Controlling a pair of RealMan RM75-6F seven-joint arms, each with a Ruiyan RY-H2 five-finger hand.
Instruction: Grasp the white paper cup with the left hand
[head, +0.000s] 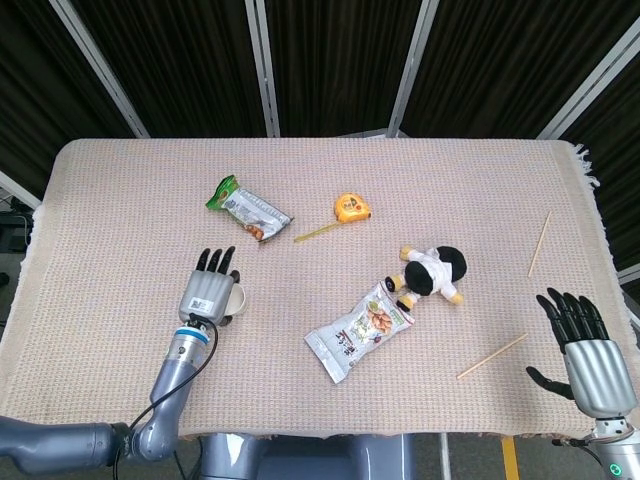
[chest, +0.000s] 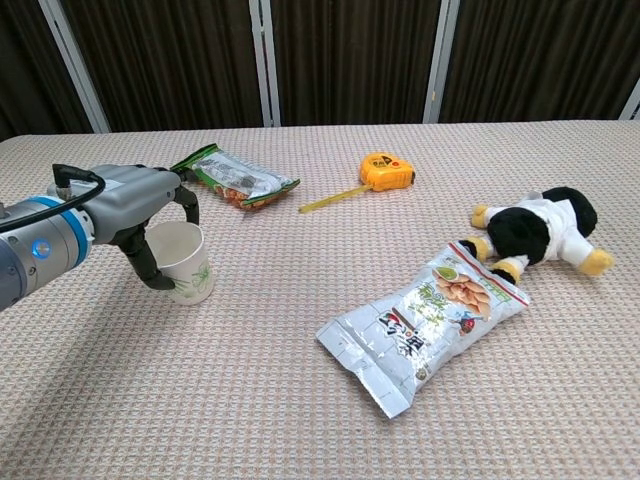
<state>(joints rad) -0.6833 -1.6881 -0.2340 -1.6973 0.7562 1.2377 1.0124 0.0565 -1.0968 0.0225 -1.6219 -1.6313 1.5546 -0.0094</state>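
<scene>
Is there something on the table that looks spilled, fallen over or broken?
Nothing stands out. The paper cup stands upright, with the left hand around it. The two snack bags lie flat and look sealed. The plush toy merely lies on its side.

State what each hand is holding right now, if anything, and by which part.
The left hand curls around the white paper cup at its side wall, near the rim; a firm grip cannot be confirmed. The right hand holds nothing, fingers spread.
</scene>
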